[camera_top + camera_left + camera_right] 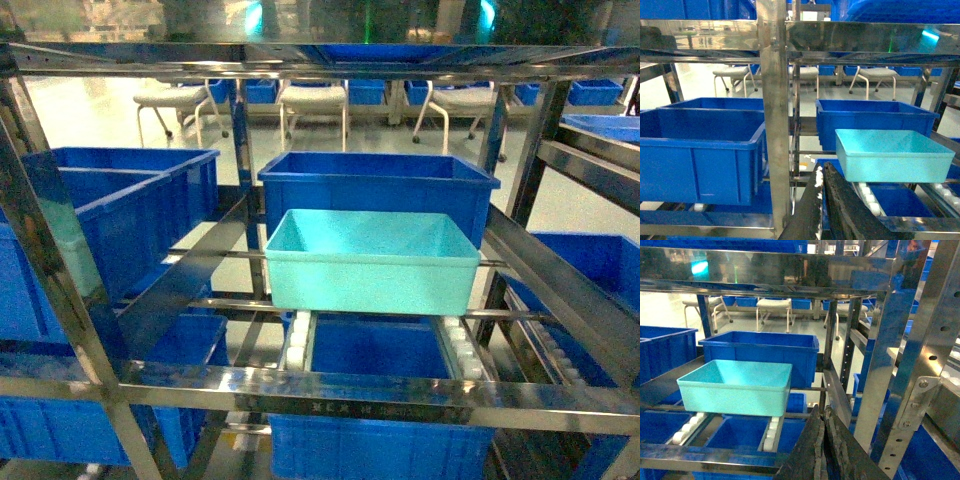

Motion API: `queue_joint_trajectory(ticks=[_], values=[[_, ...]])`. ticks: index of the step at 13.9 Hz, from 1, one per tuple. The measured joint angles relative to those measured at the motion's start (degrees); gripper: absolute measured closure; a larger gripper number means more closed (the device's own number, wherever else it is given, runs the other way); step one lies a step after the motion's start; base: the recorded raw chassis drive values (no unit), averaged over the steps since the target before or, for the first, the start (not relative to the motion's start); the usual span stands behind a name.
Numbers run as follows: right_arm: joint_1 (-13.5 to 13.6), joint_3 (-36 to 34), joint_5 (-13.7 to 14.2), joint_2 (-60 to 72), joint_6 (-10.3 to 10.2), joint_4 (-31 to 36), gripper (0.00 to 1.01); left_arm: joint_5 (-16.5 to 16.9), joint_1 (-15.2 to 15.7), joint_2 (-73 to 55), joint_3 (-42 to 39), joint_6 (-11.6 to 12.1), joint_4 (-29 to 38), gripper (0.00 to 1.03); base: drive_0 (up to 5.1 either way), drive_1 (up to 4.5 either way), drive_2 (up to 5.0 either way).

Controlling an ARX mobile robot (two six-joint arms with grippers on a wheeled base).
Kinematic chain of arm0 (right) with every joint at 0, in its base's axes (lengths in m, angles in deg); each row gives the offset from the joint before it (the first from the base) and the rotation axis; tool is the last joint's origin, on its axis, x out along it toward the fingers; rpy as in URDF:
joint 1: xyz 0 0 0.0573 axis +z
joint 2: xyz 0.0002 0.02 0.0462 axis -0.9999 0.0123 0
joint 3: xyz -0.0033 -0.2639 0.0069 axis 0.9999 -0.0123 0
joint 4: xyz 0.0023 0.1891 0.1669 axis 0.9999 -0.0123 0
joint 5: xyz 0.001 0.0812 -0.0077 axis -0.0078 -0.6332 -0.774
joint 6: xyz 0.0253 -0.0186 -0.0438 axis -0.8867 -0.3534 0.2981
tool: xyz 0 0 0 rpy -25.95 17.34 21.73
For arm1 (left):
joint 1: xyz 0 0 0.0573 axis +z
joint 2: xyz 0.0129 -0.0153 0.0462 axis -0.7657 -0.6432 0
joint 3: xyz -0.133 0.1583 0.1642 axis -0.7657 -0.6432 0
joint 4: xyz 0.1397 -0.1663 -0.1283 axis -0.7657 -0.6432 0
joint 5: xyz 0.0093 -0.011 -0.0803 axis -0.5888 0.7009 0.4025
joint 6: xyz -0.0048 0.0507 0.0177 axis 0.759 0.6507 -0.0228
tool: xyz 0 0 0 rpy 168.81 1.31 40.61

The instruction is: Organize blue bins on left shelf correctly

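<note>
A light turquoise bin (370, 258) (892, 155) (736, 386) rests empty on the roller tracks of the steel shelf (330, 388), in front of a dark-blue crate (378, 186). My left gripper (821, 169) is shut with nothing in it, low in its wrist view, left of and short of the bin, beside a steel post (774, 115). Shut and empty as well, my right gripper (822, 411) sits to the right of the bin, short of it. Neither gripper shows in the head view.
Dark-blue crates fill the left bay (110, 220), the lower level (375, 440) and the right side (590, 270). White rollers (297, 340) line the tracks. A perforated steel post (920, 365) stands close on the right. Chairs (312, 100) stand on the floor behind the rack.
</note>
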Motion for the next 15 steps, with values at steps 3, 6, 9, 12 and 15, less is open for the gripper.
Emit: queue_joint_trajectory(ticks=[3, 6, 9, 12, 15], values=[[0.0, 0.0, 0.0, -3.9, 0.0, -3.9, 0.99, 0.0, 0.0, 8.3, 0.0, 0.0, -11.7, 1.01, 0.0, 0.00, 0.0], [0.0, 0.1, 0.0, -10.1, 0.0, -12.4, 0.99, 0.0, 0.0, 10.7, 0.0, 0.1, -11.5, 1.01, 0.0, 0.00, 0.0], [0.0, 0.0, -0.1, -15.3, 0.0, -16.1, 0.99, 0.0, 0.0, 10.7, 0.0, 0.1, -11.7, 1.01, 0.0, 0.00, 0.0], [0.0, 0.0, -0.1, -15.3, 0.0, -15.9, 0.99, 0.0, 0.0, 10.7, 0.0, 0.1, -11.6, 1.01, 0.0, 0.00, 0.0], [0.0, 0.0, -0.1, -15.3, 0.1, -15.9, 0.92, 0.0, 0.0, 10.7, 0.0, 0.1, -11.6, 0.95, 0.0, 0.00, 0.0]])
